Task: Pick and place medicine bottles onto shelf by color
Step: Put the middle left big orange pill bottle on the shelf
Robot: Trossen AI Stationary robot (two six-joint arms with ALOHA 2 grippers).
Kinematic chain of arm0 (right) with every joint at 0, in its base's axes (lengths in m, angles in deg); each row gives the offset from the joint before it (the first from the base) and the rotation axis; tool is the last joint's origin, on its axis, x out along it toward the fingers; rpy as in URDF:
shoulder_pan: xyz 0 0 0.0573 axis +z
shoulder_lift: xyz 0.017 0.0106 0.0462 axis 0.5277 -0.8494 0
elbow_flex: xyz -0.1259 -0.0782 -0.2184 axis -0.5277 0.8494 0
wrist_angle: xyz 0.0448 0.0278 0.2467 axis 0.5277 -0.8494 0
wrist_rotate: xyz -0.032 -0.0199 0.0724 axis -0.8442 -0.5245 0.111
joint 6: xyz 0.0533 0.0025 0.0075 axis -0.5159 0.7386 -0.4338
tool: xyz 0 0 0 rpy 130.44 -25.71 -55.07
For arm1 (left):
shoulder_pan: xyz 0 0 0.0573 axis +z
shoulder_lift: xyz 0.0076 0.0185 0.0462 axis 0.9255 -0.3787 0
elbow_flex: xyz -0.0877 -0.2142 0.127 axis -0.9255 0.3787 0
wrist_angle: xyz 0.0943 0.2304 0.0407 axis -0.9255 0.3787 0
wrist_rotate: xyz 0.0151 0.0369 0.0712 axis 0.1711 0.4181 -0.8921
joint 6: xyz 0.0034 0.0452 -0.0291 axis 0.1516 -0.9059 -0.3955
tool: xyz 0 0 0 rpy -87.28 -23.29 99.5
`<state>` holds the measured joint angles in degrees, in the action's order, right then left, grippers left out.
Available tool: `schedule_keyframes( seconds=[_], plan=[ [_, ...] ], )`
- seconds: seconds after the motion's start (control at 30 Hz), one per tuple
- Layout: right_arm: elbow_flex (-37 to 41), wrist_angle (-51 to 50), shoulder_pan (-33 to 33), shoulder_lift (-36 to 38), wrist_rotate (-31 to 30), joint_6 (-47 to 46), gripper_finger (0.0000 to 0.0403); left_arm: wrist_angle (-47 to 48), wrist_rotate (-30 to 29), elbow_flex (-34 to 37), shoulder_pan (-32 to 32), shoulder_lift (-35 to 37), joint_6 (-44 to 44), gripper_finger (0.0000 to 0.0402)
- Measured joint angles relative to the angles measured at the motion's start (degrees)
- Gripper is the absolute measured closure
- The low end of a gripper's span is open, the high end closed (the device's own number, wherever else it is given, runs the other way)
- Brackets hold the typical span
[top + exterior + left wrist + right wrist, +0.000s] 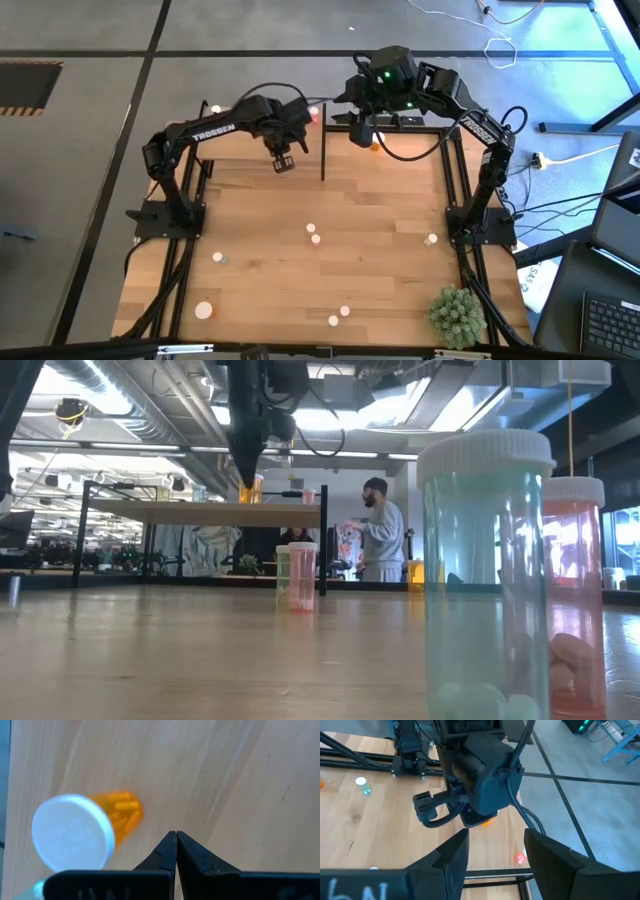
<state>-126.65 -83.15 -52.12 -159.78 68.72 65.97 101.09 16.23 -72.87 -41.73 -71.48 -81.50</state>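
Honestly, with the left gripper [176,836] pinched closed on nothing beside the orange bottle [122,812] on the shelf [380,150] at upper centre, and the right gripper [495,851] open, I'd reopen and re-center before squeezing again.

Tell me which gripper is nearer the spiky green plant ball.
Right. The right gripper is to the right of the shelf; the left gripper sits further across from the plant ball.

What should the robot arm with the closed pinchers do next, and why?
Probably open the left end effector again and line it up around the orange bottle. Its fingers are pressed together with nothing between them, and the bottle sits just beside them on the wooden shelf, so nothing is gripped.
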Motion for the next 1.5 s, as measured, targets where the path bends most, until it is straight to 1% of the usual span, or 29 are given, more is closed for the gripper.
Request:
schedule_keyframes(
  seconds=[0.07, 0.2, 0.27, 0.6, 1.03, 1.2, 1.33, 1.5],
  plan=[
    [0.0, 0.0, 0.0, 0.0, 0.0, 0.0, 0.021, -1.52, -0.55, 0.12, -0.17, 0.0, -0.11, 0.04],
    [0.0, -0.01, 0.0, 0.0, 0.0, 0.01, 0.021, -2.8, -4.59, 0.12, -0.24, 0.0, -0.99, 0.0401],
    [0.0, 0.0, 0.0, 0.0, 0.0, 0.02, 0.021, -2.78, -5.58, 0.12, -0.03, 0.0, -1.55, 0.0401],
    [0.0, -0.01, -0.01, 0.0, 0.0, 0.0, 0.021, -3.05, -6.37, 0.12, 1.48, 0.0, -3.32, 0.0401],
    [0.0, 0.0, -0.01, 0.0, 0.0, 0.02, 0.021, -6.03, -6.48, 0.12, 4.87, 0.0, -9.13, 0.0401],
    [0.0, 0.0, -0.01, 0.0, 0.0, 0.01, 0.021, -5.82, -6.36, 0.12, 3.51, 0.58, -9.47, 0.0401],
    [0.0, -0.01, -0.02, 0.0, 0.0, 0.01, 0.021, -5.84, -6.39, 0.06, 0.89, 2.52, -10.57, 0.0401],
    [0.0, 0.0, -0.01, 0.0, 0.0, 0.01, 0.021, -2.25, -6.29, 0.06, -0.48, 2.91, -9.14, 0.0401]
  ],
)
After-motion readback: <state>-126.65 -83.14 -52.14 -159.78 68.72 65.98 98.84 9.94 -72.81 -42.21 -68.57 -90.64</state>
